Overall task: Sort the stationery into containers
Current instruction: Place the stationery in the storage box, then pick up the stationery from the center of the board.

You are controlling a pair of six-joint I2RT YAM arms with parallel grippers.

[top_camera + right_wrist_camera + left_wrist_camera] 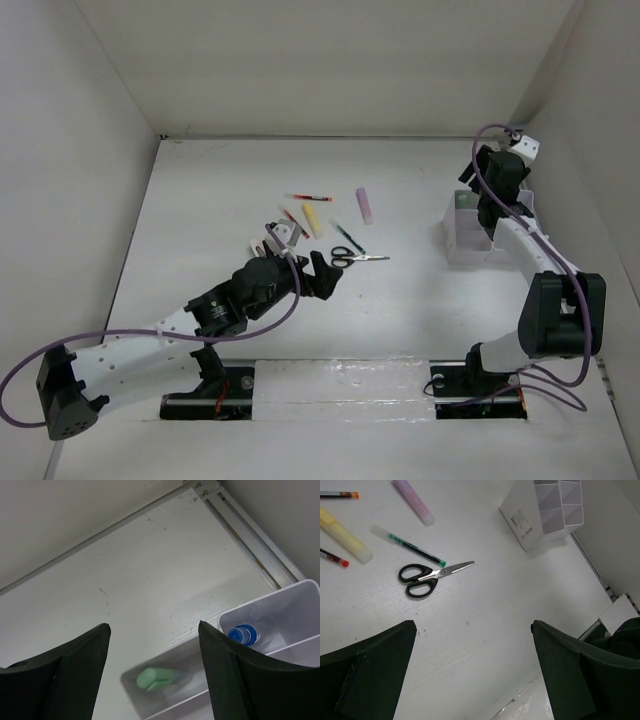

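In one bin (190, 667) lies, seemingly, a green marker (156, 678).

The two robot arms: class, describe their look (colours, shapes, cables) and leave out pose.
The left arm and right arm both have white link sections between chunky black joint housings. The left's white link is dotted with small holes. A thin purple cable loops along each arm. The left gripper and right gripper each have two broad, flat, dark fingers.
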